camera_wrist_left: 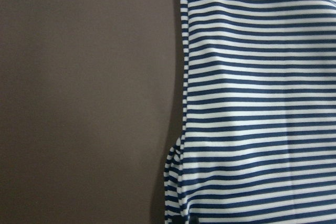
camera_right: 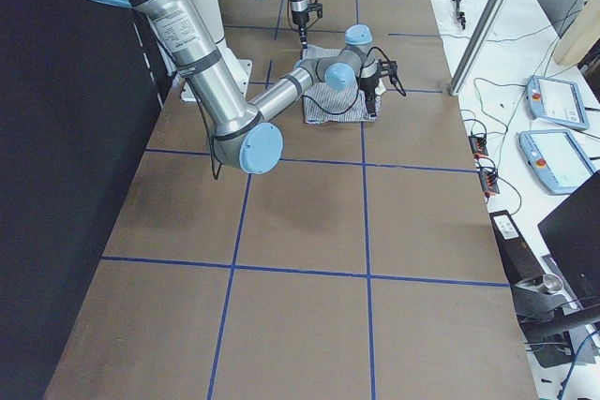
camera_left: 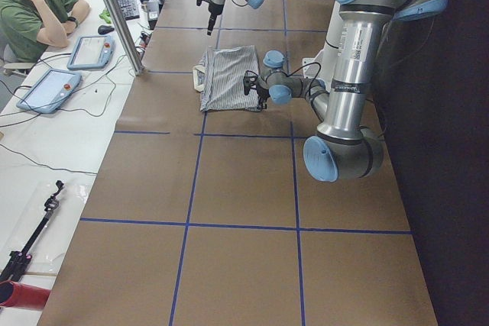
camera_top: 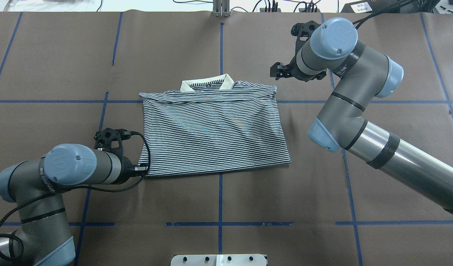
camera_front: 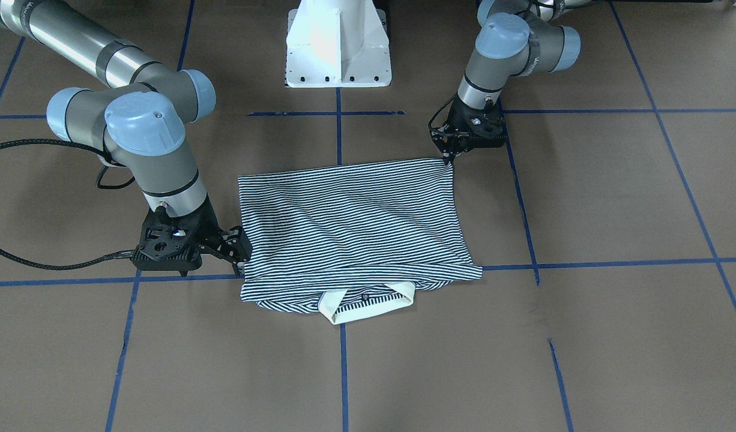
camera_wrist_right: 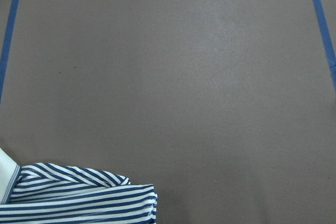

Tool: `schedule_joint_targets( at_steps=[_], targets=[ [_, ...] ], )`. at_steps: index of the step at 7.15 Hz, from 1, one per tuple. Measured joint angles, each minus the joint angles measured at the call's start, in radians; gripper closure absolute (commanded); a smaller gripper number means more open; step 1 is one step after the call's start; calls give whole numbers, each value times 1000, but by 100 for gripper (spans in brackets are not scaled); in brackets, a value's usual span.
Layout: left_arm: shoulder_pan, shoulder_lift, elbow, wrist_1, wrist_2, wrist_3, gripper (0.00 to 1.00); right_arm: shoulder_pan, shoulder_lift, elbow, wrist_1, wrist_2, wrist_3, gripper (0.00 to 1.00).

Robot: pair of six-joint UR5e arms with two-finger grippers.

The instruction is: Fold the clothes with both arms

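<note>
The striped polo shirt [camera_front: 350, 222] lies folded flat in the middle of the table [camera_top: 211, 129], with its cream collar [camera_top: 206, 82] at the far edge. My left gripper [camera_top: 140, 170] is low at the shirt's near left corner [camera_front: 449, 157] and looks shut on the edge. The left wrist view shows the striped edge [camera_wrist_left: 252, 103] close up, puckered toward a dark tip at the bottom. My right gripper [camera_top: 278, 72] is by the far right corner [camera_front: 239, 247] and looks open and empty. The right wrist view shows mostly bare table, with that corner [camera_wrist_right: 79, 198] at the bottom left.
The white pedestal base [camera_front: 338, 48] stands at the robot's side of the brown table, which is marked with blue tape lines [camera_top: 220, 199]. An operator [camera_left: 38, 5] sits past the far edge, beside control pendants [camera_left: 46, 89] and cables.
</note>
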Motion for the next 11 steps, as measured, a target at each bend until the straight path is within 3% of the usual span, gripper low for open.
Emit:
schedule_joint_targets(
  at_steps=[3, 5, 7, 9, 10, 11],
  targets=[
    [-163, 14, 63, -1, -1, 228, 100, -1, -2, 0, 0, -2, 8, 0],
    [-318, -79, 209, -4, -1, 380, 100, -2, -3, 0, 0, -3, 11, 0],
    [-437, -254, 486, -89, 26, 458, 100, -2, -4, -1, 0, -5, 12, 0],
    [-496, -449, 837, -266, 68, 506, 100, -2, -4, 2, 0, -6, 15, 0],
    [-508, -499, 928, -315, 75, 515, 1, -3, -3, 6, 0, -6, 18, 0],
    [-514, -509, 961, -344, 77, 535, 0, -5, -2, 10, 0, -6, 23, 0]
  ],
)
